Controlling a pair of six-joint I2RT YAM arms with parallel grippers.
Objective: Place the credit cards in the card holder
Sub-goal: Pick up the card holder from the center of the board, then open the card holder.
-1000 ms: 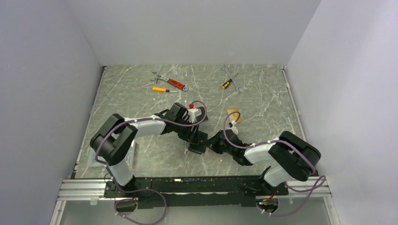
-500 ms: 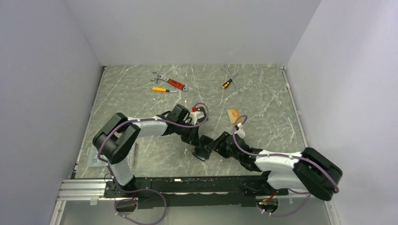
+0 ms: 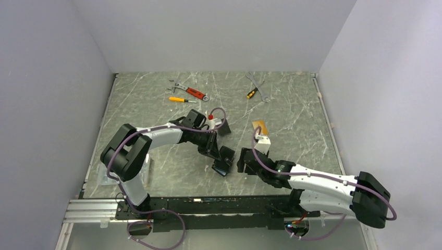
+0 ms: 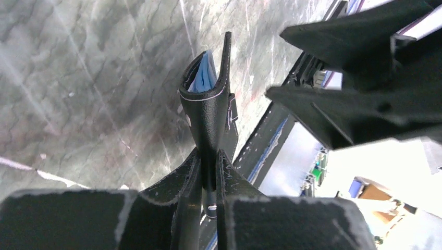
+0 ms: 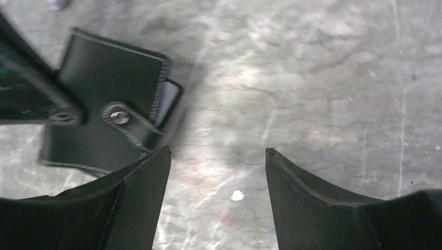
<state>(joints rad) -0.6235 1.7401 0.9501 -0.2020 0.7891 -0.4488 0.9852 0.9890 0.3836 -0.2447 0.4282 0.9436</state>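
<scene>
**A:** Item one, card holder (image 3: pixel 226 161). Location?
**B:** Front centre, between the two arms, apparently lifted off the table (image 5: pixel 323 78). It is black and folded, edge-on to the left wrist camera. A pale blue card edge (image 4: pixel 202 78) shows inside the fold. The snap strap (image 5: pixel 119 115) faces the right wrist camera.

**A:** Item two, left gripper (image 4: pixel 208 169)?
**B:** Clamped on the holder's lower edge. The bite is narrow.

**A:** Item three, right gripper (image 5: pixel 217 151)?
**B:** Jaws apart with nothing between them, just beside the holder.

**A:** Cards outstanding?
**B:** One gold-orange card (image 3: pixel 259 127) lies flat on the table beyond the right wrist. One dark flat rectangle (image 3: pixel 224 129) lies by the left wrist, probably a black card, but it is too small to confirm.

**A:** Handling note for the step?
**B:** In my judgement, the free right gripper should fetch the next card while the left presents the holder's mouth.
- A flat card on stone offers little edge to pinch, so tip or slide one edge up first.
- Enter the fold with the card edge parallel to the opening, alongside the blue card and clear of the strap.
- Push gently, because the thin left grip could let the holder pivot.

**A:** Unrelated stock?
**B:** Hand tools (image 3: pixel 194 93) at the far side, well apart.
</scene>
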